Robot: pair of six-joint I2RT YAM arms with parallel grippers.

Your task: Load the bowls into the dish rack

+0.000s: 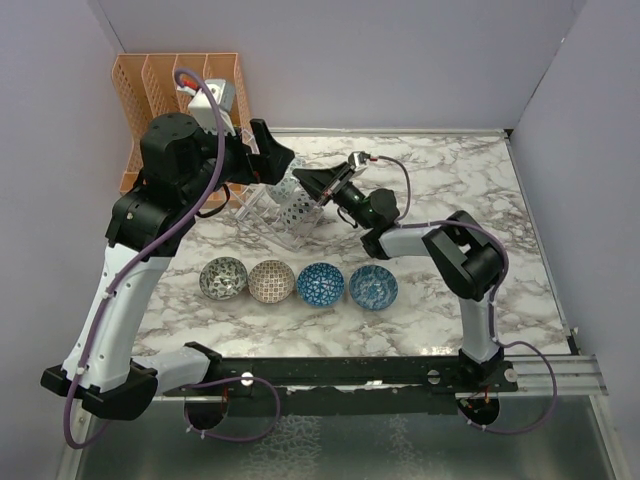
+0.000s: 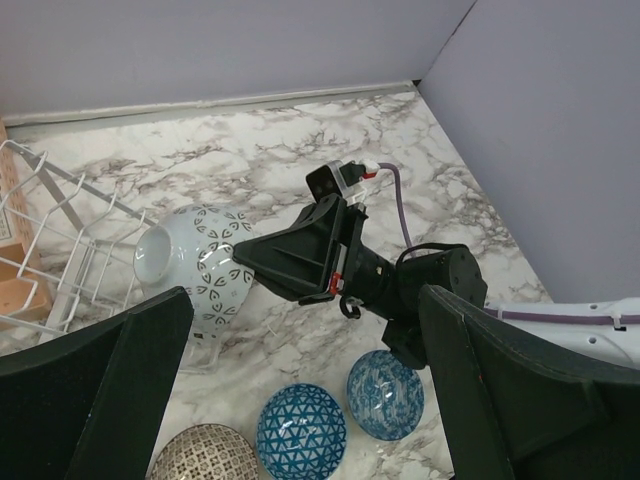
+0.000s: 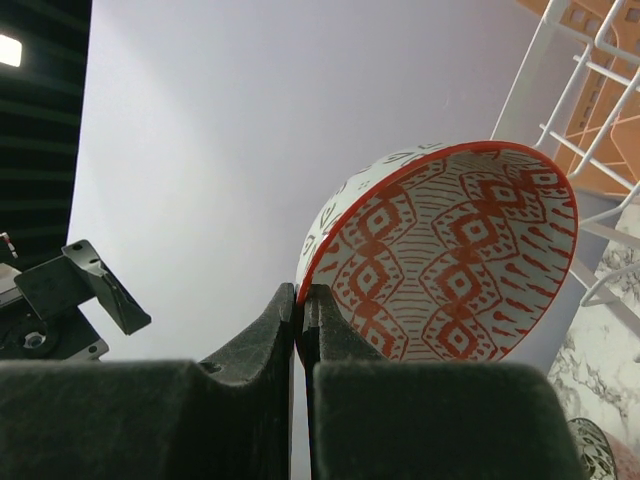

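The red-pink bowl (image 3: 450, 260) is held by the right end effector (image 3: 298, 300); its two fingers are pressed together on the rim of the bowl, one on the inner side and one on the outer side. The bowl is turned on its side; the red pattern of its inside is seen from the right wrist view, and its white patterned outside is seen from the left wrist view. It is kept at the right end of the dish rack (image 1: 262, 208), just beside the thin upright bars; whether a bar is touched cannot be told.

The rack is placed on the marble tabletop (image 1: 450, 180), toward the far left corner, near the orange organiser (image 1: 175, 85). The left end effector (image 1: 272, 162) is held above the rack; its fingers (image 2: 100, 390) are spread wide apart, and nothing is gripped between them.

Four other bowls are set upright in one row on the tabletop, between the rack and the arm bases; from left to right are seen the grey-black bowl (image 1: 223, 278), the beige-brown bowl (image 1: 271, 281), the first blue bowl (image 1: 320, 284) and the second blue bowl (image 1: 373, 286); each one is placed just beside the next.
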